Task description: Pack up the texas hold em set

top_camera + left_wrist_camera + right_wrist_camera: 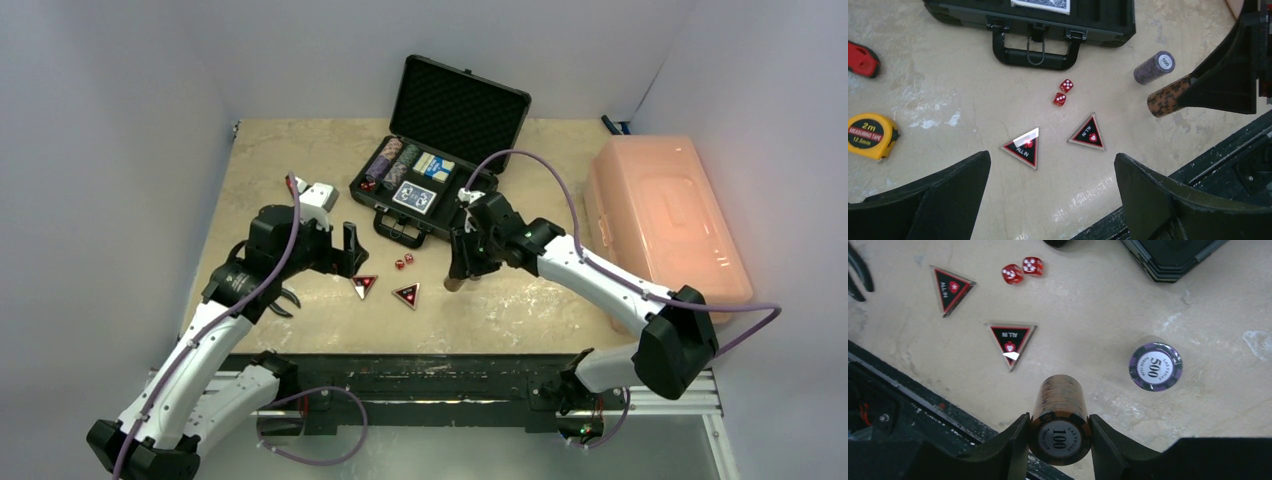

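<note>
A beige, mottled table (520,300), scuffed with white patches, lies under the left gripper (1052,165) and the right gripper (1059,435). Plain pale walls (110,120) rise beyond each gripper's outer side and ahead of them. A black rail (400,372) edges the table behind them.
</note>
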Tool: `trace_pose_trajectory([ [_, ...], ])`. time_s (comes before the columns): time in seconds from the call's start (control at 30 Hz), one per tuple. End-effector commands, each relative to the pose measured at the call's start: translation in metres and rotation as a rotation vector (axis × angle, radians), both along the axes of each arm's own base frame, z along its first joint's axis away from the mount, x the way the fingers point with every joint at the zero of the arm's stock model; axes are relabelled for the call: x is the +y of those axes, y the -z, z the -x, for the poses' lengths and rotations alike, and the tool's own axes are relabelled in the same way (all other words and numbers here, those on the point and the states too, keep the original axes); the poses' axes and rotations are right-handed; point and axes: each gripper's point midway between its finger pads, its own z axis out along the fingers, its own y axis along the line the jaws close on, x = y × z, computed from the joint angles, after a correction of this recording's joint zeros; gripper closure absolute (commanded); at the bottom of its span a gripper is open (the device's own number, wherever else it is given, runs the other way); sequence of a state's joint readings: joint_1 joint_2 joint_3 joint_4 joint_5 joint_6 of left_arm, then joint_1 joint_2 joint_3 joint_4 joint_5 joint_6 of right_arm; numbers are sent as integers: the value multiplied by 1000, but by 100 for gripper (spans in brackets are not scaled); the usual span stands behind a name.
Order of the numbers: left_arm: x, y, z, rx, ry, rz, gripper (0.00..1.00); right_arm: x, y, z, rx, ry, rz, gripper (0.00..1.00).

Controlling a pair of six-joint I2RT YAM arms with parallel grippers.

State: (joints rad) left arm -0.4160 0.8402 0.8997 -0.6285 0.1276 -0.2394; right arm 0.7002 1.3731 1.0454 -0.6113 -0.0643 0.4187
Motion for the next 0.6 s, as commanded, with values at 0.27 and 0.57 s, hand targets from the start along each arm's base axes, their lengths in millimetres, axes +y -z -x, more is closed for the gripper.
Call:
trace_pose_trajectory([
  [0.27, -41, -42, -6, -265, 230, 142, 8, 75, -90, -5, -70, -265, -413, 100],
  [0.57, -69, -56, 12, -428, 469, 219, 13, 93, -118, 14, 16, -423, -575, 100],
])
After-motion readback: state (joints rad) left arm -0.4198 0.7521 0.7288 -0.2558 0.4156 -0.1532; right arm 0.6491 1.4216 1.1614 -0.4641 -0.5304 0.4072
